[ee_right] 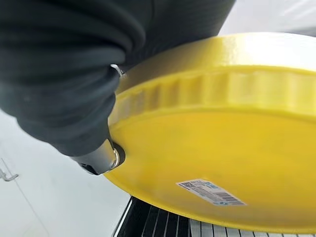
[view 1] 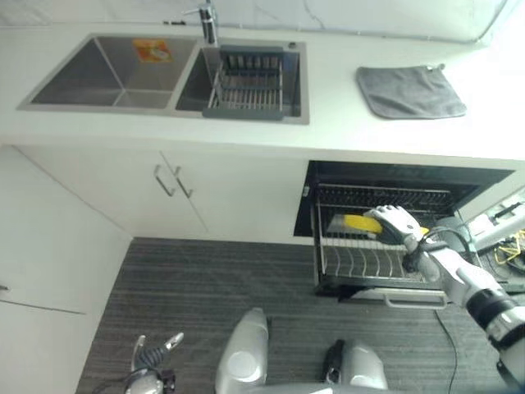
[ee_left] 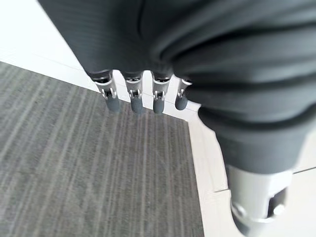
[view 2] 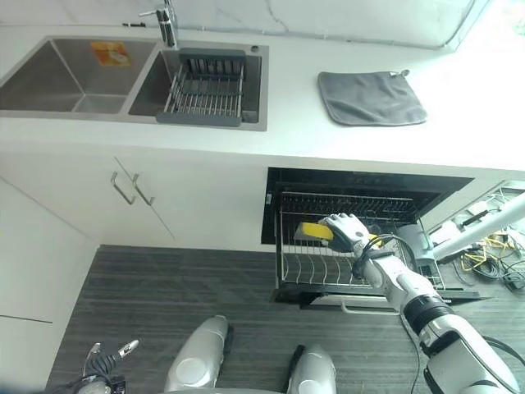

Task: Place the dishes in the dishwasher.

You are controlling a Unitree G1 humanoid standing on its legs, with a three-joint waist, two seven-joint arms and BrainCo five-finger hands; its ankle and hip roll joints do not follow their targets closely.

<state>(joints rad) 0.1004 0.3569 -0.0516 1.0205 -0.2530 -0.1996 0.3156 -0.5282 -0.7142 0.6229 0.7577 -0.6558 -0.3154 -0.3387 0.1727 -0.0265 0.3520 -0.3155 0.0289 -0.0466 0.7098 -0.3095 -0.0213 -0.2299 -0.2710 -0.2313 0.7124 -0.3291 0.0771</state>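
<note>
A yellow plate (view 1: 354,222) is gripped by the right hand (view 1: 396,223), thumb and fingers pinching its rim, at the right centre of the left eye view, above the wire rack (view 1: 361,261) pulled out of the open dishwasher (view 1: 328,176). The left hand (view 1: 156,355) is seen at the lower left over the grey floor (view 1: 205,287), fingers relaxed and holding nothing. A grey cloth (view 1: 410,91) lies on the counter (view 1: 328,135) at upper right, and a dish rack (view 1: 248,84) sits in the sink (view 1: 107,78) at upper left.
</note>
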